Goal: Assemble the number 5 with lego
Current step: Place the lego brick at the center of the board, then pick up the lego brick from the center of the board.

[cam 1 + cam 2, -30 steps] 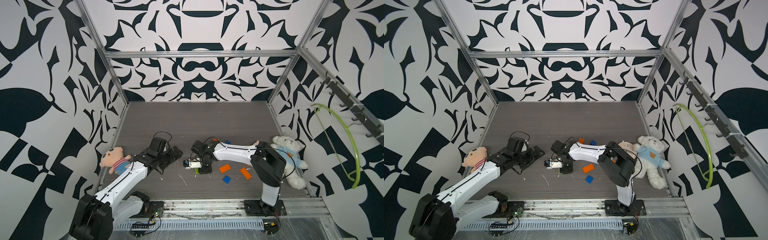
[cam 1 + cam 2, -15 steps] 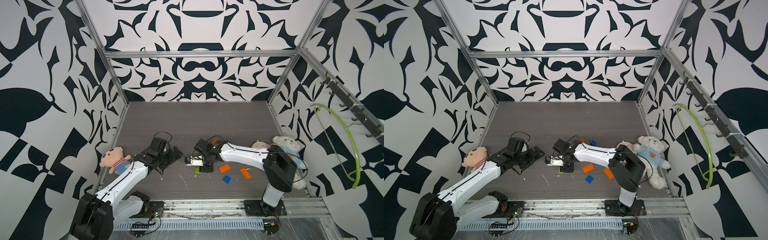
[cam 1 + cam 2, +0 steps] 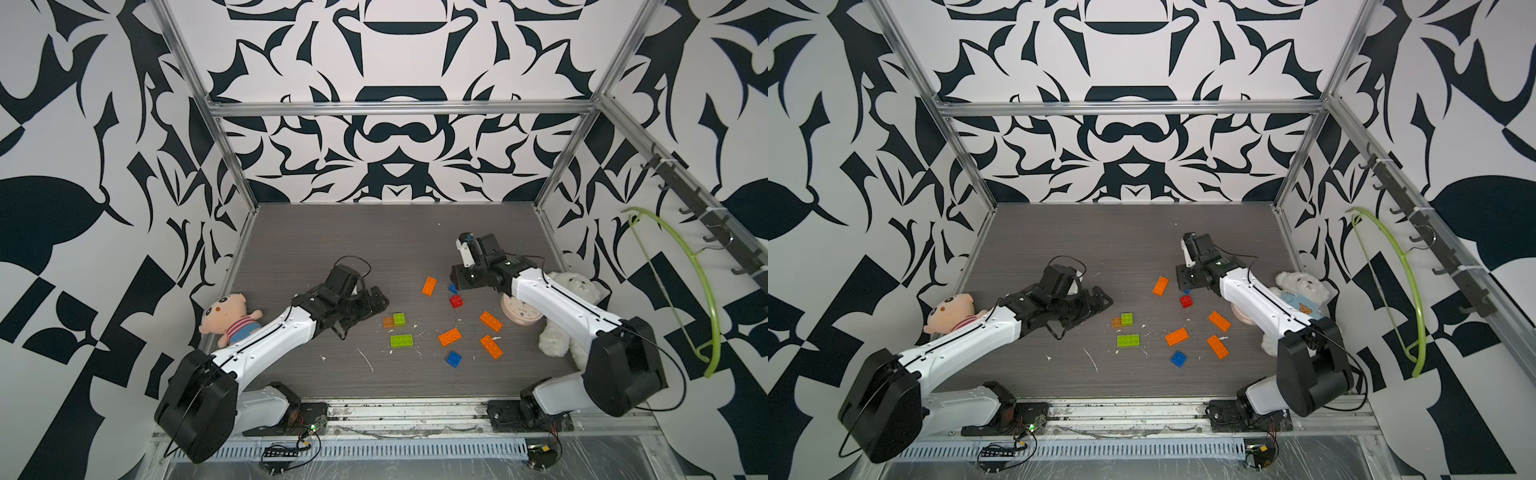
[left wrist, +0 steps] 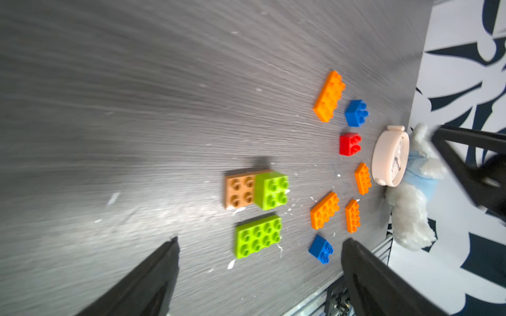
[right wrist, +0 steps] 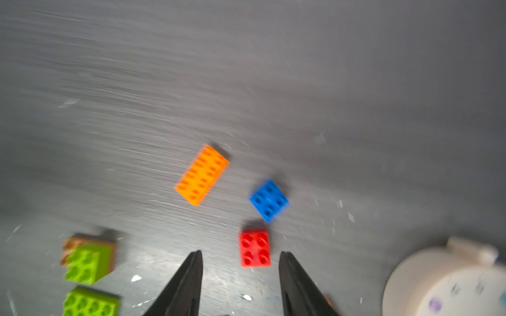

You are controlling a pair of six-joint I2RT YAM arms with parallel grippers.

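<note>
Lego (image 3: 449, 336): small studded plastic bricks, glossy, lying loose on the dark wood-grain counter (image 3: 316, 249), right of centre, between the two arms.

**Count:**
- 4 orange oblongs (image 4: 329, 95), two rows of four studs each, flat and at odd angles. One lies farther back and three cluster nearer the front edge.
- 2 blue squares (image 4: 321, 249), four studs each. One is at the front of the cluster. The other is at the back, half hidden under the right pincer in both top views.
- 1 red square (image 3: 456, 301), near the back blue one but not touching it.
- 1 lime oblong (image 3: 401, 340), flat, on its own.
- 1 lime square (image 3: 399, 318), stacked on half of 1 tan brick (image 3: 388, 322), which leaves four tan studs bare.

Only that pair is joined; the rest lie single.

**Left arm:** it reaches low from the front-left base toward centre. The left pincer (image 4: 258, 242) is spread wide and empty. It points at the lime oblong and the stacked pair, just short of them.

**Right arm:** it rises from the front-right base. The forearm passes over a round pink clock (image 3: 519, 318) and a white plush bear (image 3: 577, 286), and the wrist is bent down. The right pincer (image 5: 240, 253) is partly spread with nothing gripped. It hangs over the back blue square. The right wrist view is blurred, and the red square shows in the gap at the tips, clear of both fingers.

A pink plush doll (image 3: 228, 313) lies beside the left arm, near the left wall.
</note>
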